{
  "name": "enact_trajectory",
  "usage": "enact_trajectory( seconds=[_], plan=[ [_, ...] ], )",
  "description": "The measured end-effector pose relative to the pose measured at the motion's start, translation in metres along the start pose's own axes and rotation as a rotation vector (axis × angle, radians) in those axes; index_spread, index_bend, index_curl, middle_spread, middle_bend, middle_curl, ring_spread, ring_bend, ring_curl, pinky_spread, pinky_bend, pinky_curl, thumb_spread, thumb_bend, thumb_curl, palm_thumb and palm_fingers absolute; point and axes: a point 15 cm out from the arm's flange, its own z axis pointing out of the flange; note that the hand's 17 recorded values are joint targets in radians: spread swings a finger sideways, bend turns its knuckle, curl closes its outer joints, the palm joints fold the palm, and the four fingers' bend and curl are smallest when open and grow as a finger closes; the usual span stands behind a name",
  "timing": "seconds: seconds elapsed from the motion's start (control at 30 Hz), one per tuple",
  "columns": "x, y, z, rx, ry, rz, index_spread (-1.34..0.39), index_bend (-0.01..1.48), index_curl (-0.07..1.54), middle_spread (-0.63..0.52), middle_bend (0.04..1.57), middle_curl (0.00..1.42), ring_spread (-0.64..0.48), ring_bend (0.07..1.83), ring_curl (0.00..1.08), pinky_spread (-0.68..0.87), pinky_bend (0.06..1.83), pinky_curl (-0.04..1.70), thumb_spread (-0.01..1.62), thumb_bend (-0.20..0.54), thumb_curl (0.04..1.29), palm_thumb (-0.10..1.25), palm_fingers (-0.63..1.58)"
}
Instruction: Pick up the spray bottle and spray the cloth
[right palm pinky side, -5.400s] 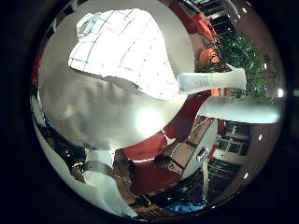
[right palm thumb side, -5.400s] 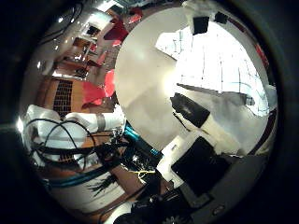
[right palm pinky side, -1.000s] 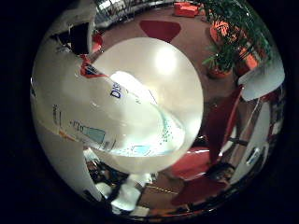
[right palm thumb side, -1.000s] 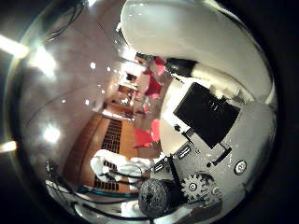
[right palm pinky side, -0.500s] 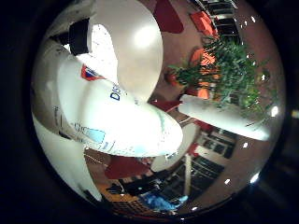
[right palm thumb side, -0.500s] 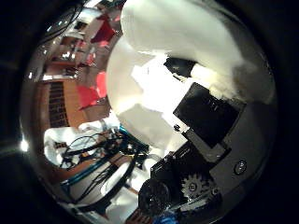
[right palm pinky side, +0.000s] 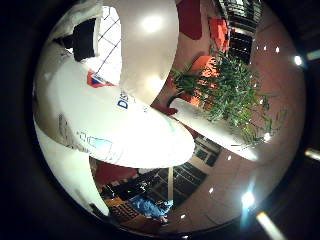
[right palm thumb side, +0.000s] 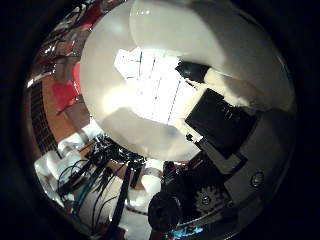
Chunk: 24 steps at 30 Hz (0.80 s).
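Note:
The white spray bottle (right palm pinky side: 115, 125) with blue print lies right against my palm and fills much of the little finger side view. My right hand (right palm thumb side: 225, 125) is shut on it, with one white finger (right palm pinky side: 215, 127) reaching past the bottle's side and a black fingertip (right palm pinky side: 85, 37) over its upper part. The bottle's rounded white body (right palm thumb side: 200, 30) also shows in the thumb side view. Beyond it lies the white cloth (right palm thumb side: 155, 85) with thin grid lines, spread on the round white table (right palm thumb side: 105, 95). The hand and bottle hang in the air, apart from the cloth.
A green potted plant (right palm pinky side: 235, 95) and orange-red chairs (right palm pinky side: 220, 30) stand on the floor beyond the table. Red seats (right palm thumb side: 62, 92) are beside the table. The robot arm's white links (right palm thumb side: 65, 155) show below the palm.
The whole picture has swung, so the hand has turned. The table and gridded cloth now sit nearer the middle of the thumb side view. The bottle stays held against the palm.

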Motion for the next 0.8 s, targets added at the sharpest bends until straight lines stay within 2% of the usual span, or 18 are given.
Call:
enact_trajectory(
  seconds=[0.33, 0.53, 0.8],
  plan=[
    [-0.008, -0.002, -0.022, 0.082, -0.059, -0.001, -0.19, 1.19, 0.73, -0.1, 1.4, 0.65, -0.17, 1.47, 0.63, -0.17, 1.03, 1.36, 1.0, -0.013, 0.75, 1.02, 1.17],
    [-0.068, -0.006, -0.063, 0.227, -0.345, -0.028, -0.19, 1.19, 0.73, -0.1, 1.4, 0.65, -0.17, 1.47, 0.64, -0.18, 1.03, 1.37, 1.0, -0.013, 0.75, 1.02, 1.17],
    [-0.127, -0.024, -0.176, 0.571, -0.745, -0.027, -0.19, 1.19, 0.73, -0.1, 1.4, 0.66, -0.17, 1.46, 0.64, -0.18, 1.03, 1.37, 0.99, -0.012, 0.76, 1.03, 1.17]
  ],
)
